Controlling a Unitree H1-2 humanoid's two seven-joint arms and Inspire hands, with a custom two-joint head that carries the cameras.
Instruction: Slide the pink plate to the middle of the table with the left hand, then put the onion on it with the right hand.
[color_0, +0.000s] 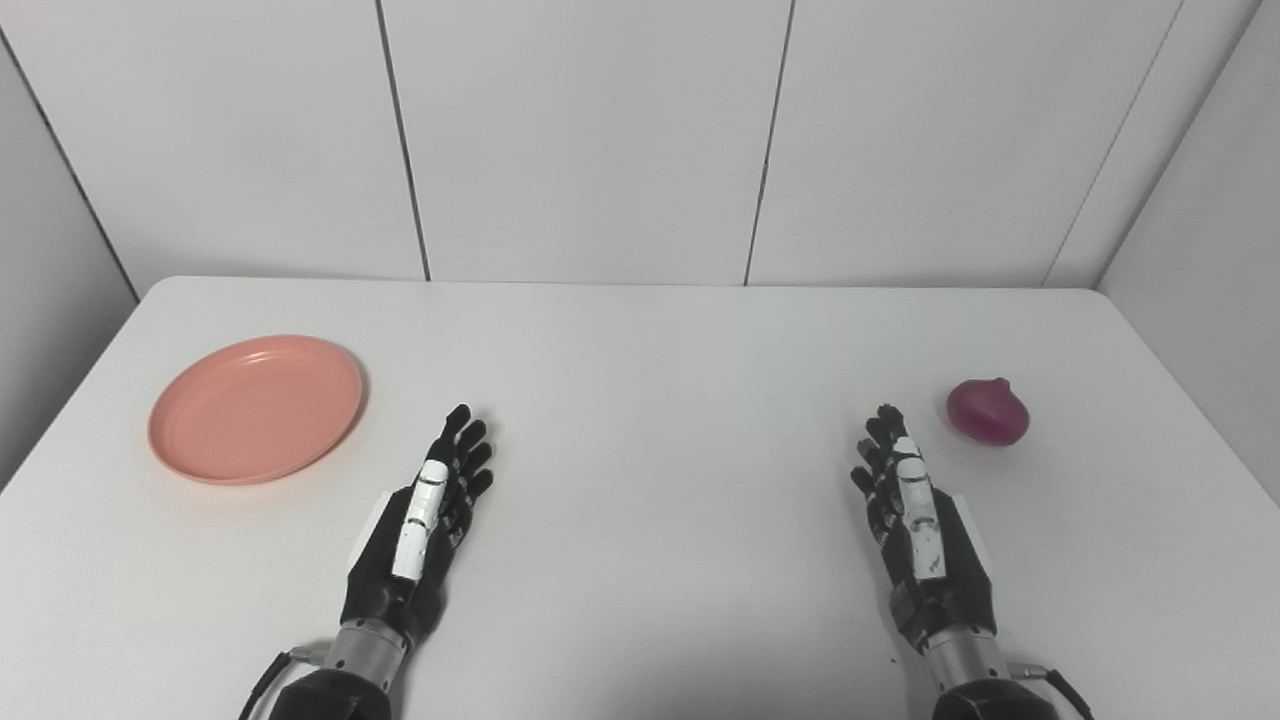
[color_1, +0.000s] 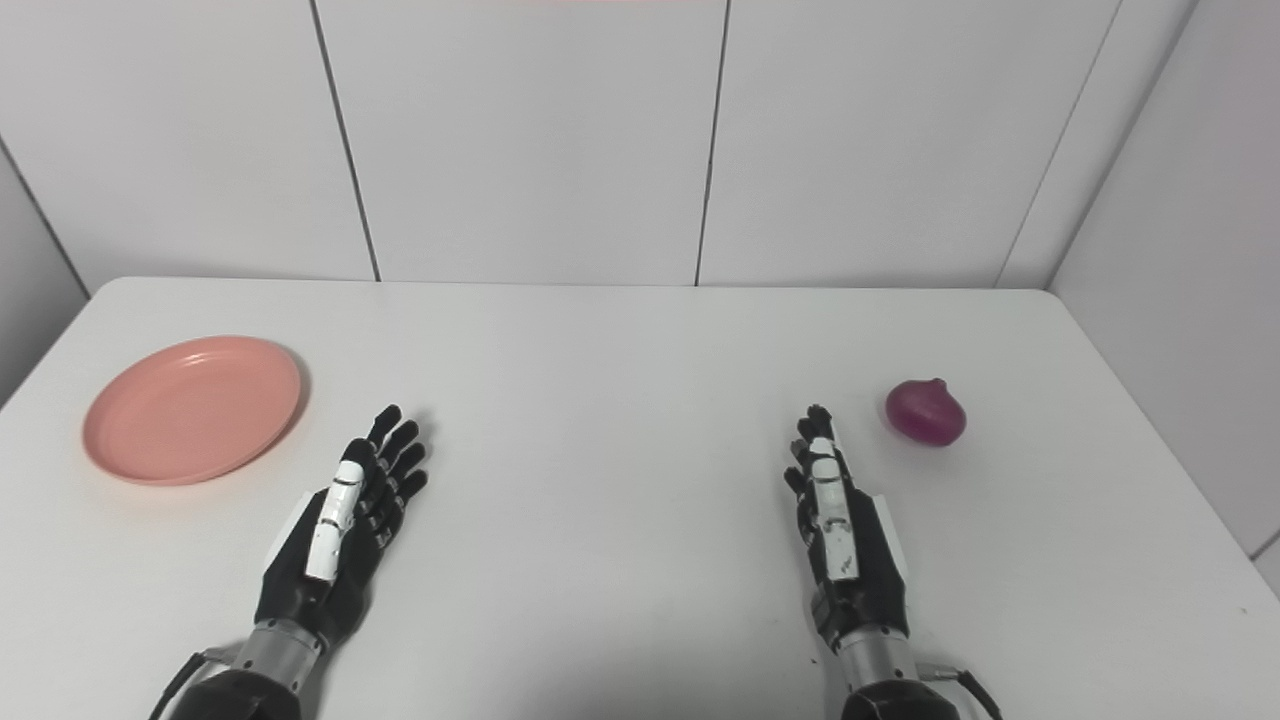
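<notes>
Right now the white table (color_0: 640, 380) has a pink plate (color_0: 256, 408) on its left side and a purple onion (color_0: 988, 411) on its right side, and the two are well apart. Nothing is on the plate, and it lies flat with its rim turned up a little. The onion sits alone with its small pointy tip up. The left hand (color_0: 425, 520) rests low over the table near the front, to the right of the plate and not touching it; its fingers (color_0: 468, 445) are stretched out and a bit spread, and it holds nothing. The right hand (color_0: 918, 520) is near the front too, just left of the onion and a bit closer to the robot; its fingers are straight, it holds nothing, and it does not touch the onion. Both cameras show the same things. The left eye view shows more of the grey wall (color_0: 50, 300) beside the table on the left, while the right eye view shows more of the table's right edge and the wall there.
</notes>
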